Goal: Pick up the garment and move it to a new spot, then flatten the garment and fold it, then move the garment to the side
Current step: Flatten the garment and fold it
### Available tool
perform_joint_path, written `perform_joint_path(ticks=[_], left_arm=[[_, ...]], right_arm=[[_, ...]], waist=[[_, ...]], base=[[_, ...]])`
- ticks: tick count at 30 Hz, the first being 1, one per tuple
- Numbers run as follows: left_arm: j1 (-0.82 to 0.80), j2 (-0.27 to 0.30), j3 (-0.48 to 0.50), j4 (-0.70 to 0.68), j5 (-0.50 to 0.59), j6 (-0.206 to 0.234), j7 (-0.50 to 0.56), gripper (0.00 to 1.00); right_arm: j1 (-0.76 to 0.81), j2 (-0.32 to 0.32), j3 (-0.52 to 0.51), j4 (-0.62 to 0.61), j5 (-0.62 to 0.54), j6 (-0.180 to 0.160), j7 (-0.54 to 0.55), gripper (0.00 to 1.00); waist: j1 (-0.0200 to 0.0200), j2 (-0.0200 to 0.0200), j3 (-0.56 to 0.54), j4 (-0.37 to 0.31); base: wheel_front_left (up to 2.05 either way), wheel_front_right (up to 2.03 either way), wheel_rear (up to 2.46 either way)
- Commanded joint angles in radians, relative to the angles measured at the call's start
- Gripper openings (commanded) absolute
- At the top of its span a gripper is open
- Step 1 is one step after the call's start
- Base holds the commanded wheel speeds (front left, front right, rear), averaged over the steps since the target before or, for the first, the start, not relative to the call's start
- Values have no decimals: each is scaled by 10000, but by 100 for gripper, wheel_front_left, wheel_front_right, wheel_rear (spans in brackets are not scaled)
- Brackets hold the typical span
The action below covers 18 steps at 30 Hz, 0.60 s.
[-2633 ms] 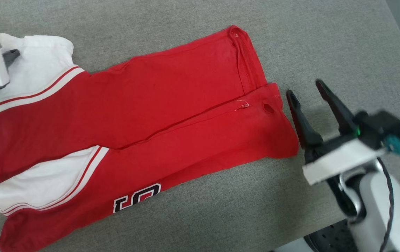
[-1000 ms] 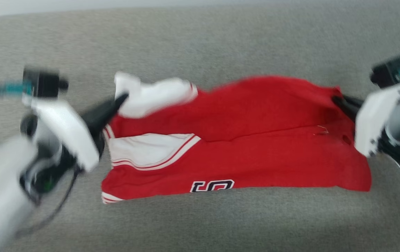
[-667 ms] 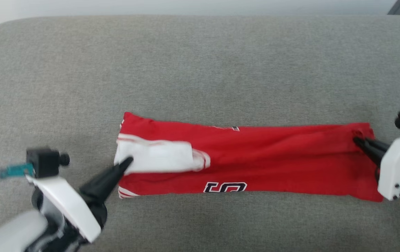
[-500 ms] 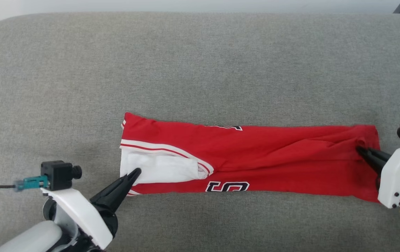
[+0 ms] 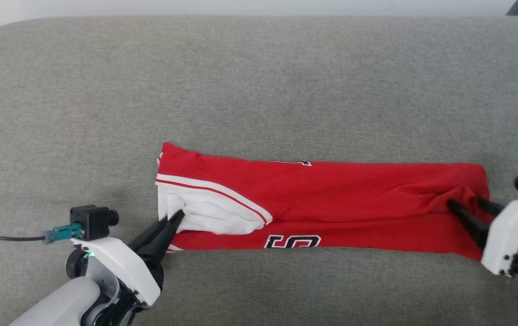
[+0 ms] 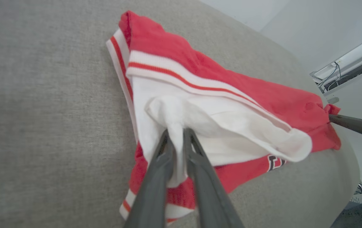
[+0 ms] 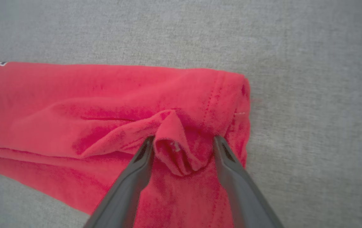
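The garment (image 5: pixel 331 199) lies as a long narrow red strip across the grey cushion, white sleeve at its left end, number print along the near edge. My left gripper (image 5: pixel 178 213) is at that left end. In the left wrist view its fingers (image 6: pixel 177 132) stand nearly together with a bunch of white sleeve cloth (image 6: pixel 174 110) pinched between them. My right gripper (image 5: pixel 465 202) rests on the hem at the right end. In the right wrist view its fingers (image 7: pixel 183 139) stand apart on either side of a loose puckered fold of red cloth (image 7: pixel 171 126).
The grey upholstered surface (image 5: pixel 259 90) stretches wide behind and in front of the garment. Its far edge (image 5: pixel 259 17) runs along the top of the head view, with a rounded corner at the far left. A shelf with cables (image 6: pixel 342 76) stands beyond the surface.
The far half of the garment came over toward me, making a narrow strip, and both ends were laid down. The right gripper's fingers have parted from the hem. The left still pinches the sleeve.
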<state>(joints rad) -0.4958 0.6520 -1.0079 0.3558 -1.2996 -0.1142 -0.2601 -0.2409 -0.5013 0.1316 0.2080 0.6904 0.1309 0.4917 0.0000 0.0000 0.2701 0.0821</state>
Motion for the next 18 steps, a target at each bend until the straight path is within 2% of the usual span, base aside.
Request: perform_joint_path(ticks=[1,6,9,16,18], left_arm=[[180,-22,196,42,189,-3,-48,100],[1236,-863,2275,-329,1461,236,-64,100],[2087,-1603,3717,-616,2492,307,-64,100],[3669,-3310,6321,-642,5917,259,-62,100],[3917,-3674,6926,-682,7210,305,-62,100]], right_arm=[[138,4,-137,-41,43,-4,-4,100],[695,86,-1200,-53,163,-4,219,100],[962,247,-1795,398,145,-2,483,100],[1147,654,-2464,1479,220,-4,1031,100],[1120,701,-2549,1648,200,-4,1103,100]], waist=[[0,0,-66,69],[0,0,-285,415],[0,0,-411,730],[0,0,-624,1468],[0,0,-673,1657]], base=[[0,0,0],[0,0,0],[0,0,0],[0,0,0],[0,0,0]])
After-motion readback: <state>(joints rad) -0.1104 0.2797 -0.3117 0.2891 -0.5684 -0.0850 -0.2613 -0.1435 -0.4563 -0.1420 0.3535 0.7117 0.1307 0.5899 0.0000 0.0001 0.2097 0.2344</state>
